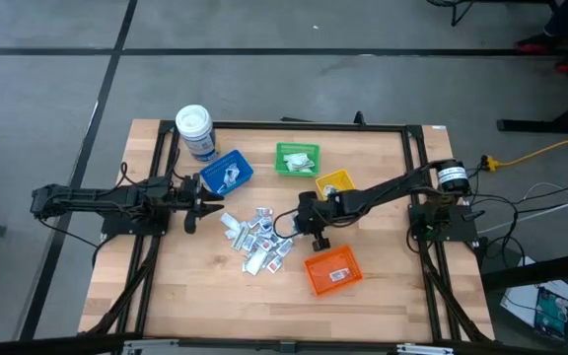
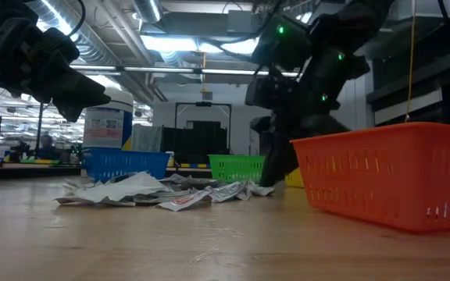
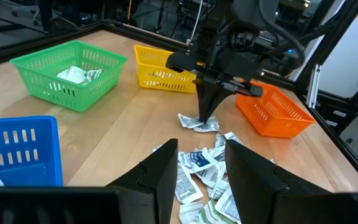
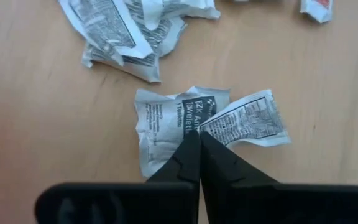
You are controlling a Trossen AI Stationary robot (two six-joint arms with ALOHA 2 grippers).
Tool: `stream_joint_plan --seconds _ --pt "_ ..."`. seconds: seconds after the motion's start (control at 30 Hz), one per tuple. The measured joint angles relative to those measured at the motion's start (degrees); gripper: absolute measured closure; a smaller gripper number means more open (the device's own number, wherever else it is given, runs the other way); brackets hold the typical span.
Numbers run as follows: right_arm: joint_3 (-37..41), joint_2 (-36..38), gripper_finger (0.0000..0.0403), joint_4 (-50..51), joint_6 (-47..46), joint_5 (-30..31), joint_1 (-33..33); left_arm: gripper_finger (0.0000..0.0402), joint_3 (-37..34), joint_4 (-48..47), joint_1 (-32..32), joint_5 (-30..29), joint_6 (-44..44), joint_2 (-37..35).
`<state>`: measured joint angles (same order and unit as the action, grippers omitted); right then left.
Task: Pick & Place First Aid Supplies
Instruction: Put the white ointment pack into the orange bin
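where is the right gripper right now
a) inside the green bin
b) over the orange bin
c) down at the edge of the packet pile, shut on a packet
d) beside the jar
c: the right gripper has its fingers closed together on a crumpled packet at the edge of the pile, on the table short of the orange bin.
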<state>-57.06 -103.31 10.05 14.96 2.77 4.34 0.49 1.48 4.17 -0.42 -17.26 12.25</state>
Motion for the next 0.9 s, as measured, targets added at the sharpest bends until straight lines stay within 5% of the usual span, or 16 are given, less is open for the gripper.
stream_joint_plan --seconds 0.3,0.9 --pt "-2.1 3.1 0.0399 2.5 -2.5 -0.5 -0.8 0.0274 0.0 0.0 0.0 0.0 0.0 0.0" --pt "-2.3 3.7 0.0401 -4.7 -26.8 -26.2 -6.9 0.0274 0.0 0.0 0.0 0.0 0.0 0.0"
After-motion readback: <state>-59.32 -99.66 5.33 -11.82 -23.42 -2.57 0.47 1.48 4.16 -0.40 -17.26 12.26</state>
